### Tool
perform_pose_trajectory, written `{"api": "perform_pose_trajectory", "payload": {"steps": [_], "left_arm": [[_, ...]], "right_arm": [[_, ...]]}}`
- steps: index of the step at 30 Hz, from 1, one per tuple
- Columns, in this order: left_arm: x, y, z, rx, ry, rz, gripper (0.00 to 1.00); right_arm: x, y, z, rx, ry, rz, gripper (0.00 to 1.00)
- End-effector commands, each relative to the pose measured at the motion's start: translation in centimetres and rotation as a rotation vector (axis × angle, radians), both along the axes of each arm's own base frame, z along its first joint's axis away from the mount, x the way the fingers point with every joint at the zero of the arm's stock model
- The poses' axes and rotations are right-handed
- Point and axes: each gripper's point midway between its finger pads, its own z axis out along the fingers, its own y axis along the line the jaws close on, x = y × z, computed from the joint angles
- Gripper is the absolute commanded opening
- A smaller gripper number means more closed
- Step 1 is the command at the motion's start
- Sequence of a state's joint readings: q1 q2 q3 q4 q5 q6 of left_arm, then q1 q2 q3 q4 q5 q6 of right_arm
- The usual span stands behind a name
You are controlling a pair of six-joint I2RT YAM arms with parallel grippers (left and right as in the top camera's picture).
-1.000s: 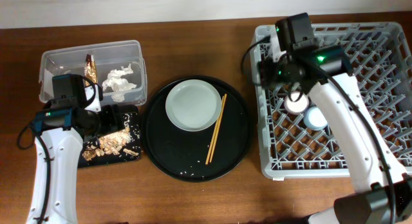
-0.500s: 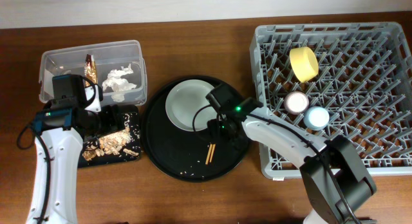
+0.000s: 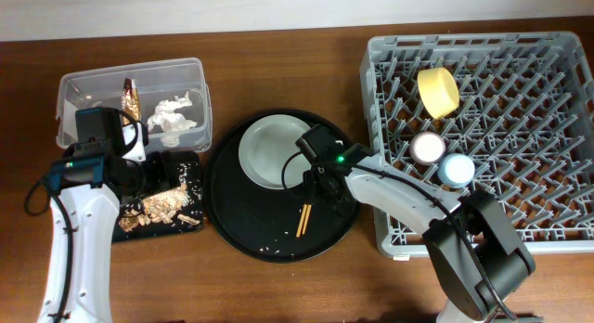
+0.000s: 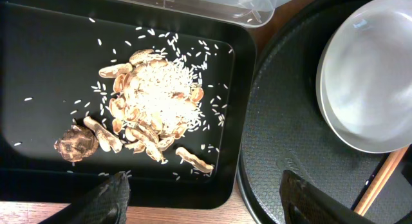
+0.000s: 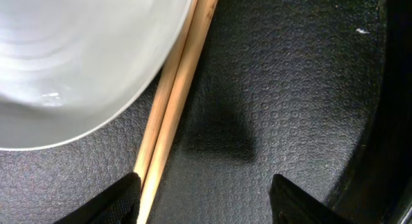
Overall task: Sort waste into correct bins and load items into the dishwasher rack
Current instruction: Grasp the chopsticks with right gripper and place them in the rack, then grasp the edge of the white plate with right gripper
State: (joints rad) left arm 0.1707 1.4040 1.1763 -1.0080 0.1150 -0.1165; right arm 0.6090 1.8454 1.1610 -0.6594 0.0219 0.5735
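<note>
My right gripper [image 3: 318,182] [image 5: 205,199] is open, low over the wooden chopsticks [image 3: 303,221] [image 5: 174,114], which lie by its left finger beside the grey-green plate [image 3: 269,151] [image 5: 77,56]. My left gripper [image 3: 156,172] [image 4: 203,198] is open and empty above the shallow black tray [image 3: 125,232] [image 4: 45,69] of brown food scraps [image 3: 162,207] [image 4: 154,102]. The clear tub [image 3: 88,86] holds the white tissue [image 3: 172,114] and the foil wrapper [image 3: 130,98]. The grey rack [image 3: 464,239] holds the yellow bowl [image 3: 436,91], pink cup [image 3: 427,147] and blue cup [image 3: 455,168].
Plate and chopsticks rest on a large round black tray [image 3: 269,244] [image 4: 283,140] [image 5: 296,89] between the bins and the rack. The plate [image 4: 373,76] and a chopstick end [image 4: 380,182] also show in the left wrist view. Loose rice grains lie on both trays.
My right arm left the rack, with the yellow bowl now standing there, and came down over the chopsticks on the round tray. The left arm has not moved.
</note>
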Motion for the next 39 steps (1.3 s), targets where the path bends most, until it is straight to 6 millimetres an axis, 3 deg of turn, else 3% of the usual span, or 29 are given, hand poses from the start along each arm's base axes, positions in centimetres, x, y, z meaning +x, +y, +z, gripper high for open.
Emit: {"api": "perform_pose_trajectory", "payload": {"steps": [1, 5, 8, 9, 11, 16, 18, 20, 23, 26, 28, 30, 31, 33, 34, 35, 36, 37, 38, 39], "left_arm": [[0.0, 0.1, 0.6, 0.006, -0.018, 0.006, 0.74], [0.0, 0.1, 0.6, 0.006, -0.018, 0.006, 0.74], [0.0, 0.1, 0.6, 0.006, -0.018, 0.006, 0.74], [0.0, 0.1, 0.6, 0.006, -0.018, 0.006, 0.74], [0.0, 0.1, 0.6, 0.006, -0.018, 0.006, 0.74], [0.0, 0.1, 0.6, 0.006, -0.018, 0.006, 0.74], [0.0, 0.1, 0.6, 0.006, -0.018, 0.006, 0.74], [0.0, 0.1, 0.6, 0.006, -0.018, 0.006, 0.74], [0.0, 0.1, 0.6, 0.006, -0.018, 0.006, 0.74], [0.0, 0.1, 0.6, 0.006, -0.018, 0.006, 0.74], [0.0, 0.1, 0.6, 0.006, -0.018, 0.006, 0.74], [0.0, 0.1, 0.6, 0.006, -0.018, 0.006, 0.74], [0.0, 0.1, 0.6, 0.006, -0.018, 0.006, 0.75], [0.0, 0.1, 0.6, 0.006, -0.018, 0.006, 0.75], [0.0, 0.1, 0.6, 0.006, -0.018, 0.006, 0.75], [0.0, 0.1, 0.6, 0.006, -0.018, 0.006, 0.75], [0.0, 0.1, 0.6, 0.006, -0.018, 0.006, 0.75], [0.0, 0.1, 0.6, 0.006, -0.018, 0.006, 0.75], [0.0, 0.1, 0.6, 0.006, -0.018, 0.006, 0.75], [0.0, 0.1, 0.6, 0.006, -0.018, 0.006, 0.75]], "right_arm": [[-0.3, -0.3, -0.8, -0.028, 0.008, -0.009, 0.64], [-0.6, -0.6, -2.9, -0.056, 0.049, -0.008, 0.65], [-0.9, -0.8, -2.9, -0.066, 0.063, -0.01, 0.63], [-1.3, -1.0, -3.0, -0.075, 0.075, -0.009, 0.58], [-1.8, -1.3, -3.0, -0.086, 0.098, -0.008, 0.33], [-2.1, -1.5, -3.1, -0.094, 0.111, -0.008, 0.04], [-1.8, -1.4, -2.3, -0.084, 0.099, -0.01, 0.04], [-0.5, -1.7, 0.2, -0.057, 0.059, -0.037, 0.04], [1.9, -4.1, 7.3, -0.027, -0.04, 0.0, 0.04], [3.4, -8.5, 15.6, -0.033, -0.152, 0.039, 0.04], [3.8, -11.4, 16.0, -0.055, -0.142, 0.0, 0.04], [3.5, -15.1, 13.0, -0.095, -0.041, -0.048, 0.04], [3.2, -15.8, 11.5, -0.106, 0.005, -0.061, 0.04], [2.8, -16.0, 9.8, -0.116, 0.059, -0.061, 0.06], [3.1, -15.9, 9.8, -0.111, 0.048, -0.061, 0.18], [3.4, -15.8, 10.1, -0.108, 0.033, -0.061, 0.22], [3.6, -15.8, 10.4, -0.105, 0.024, -0.062, 0.44], [3.7, -15.8, 10.8, -0.105, 0.019, -0.062, 0.52], [3.8, -15.8, 11.3, -0.102, 0.01, -0.063, 0.53], [4.0, -14.5, 13.0, -0.027, -0.013, -0.049, 0.53]]}}
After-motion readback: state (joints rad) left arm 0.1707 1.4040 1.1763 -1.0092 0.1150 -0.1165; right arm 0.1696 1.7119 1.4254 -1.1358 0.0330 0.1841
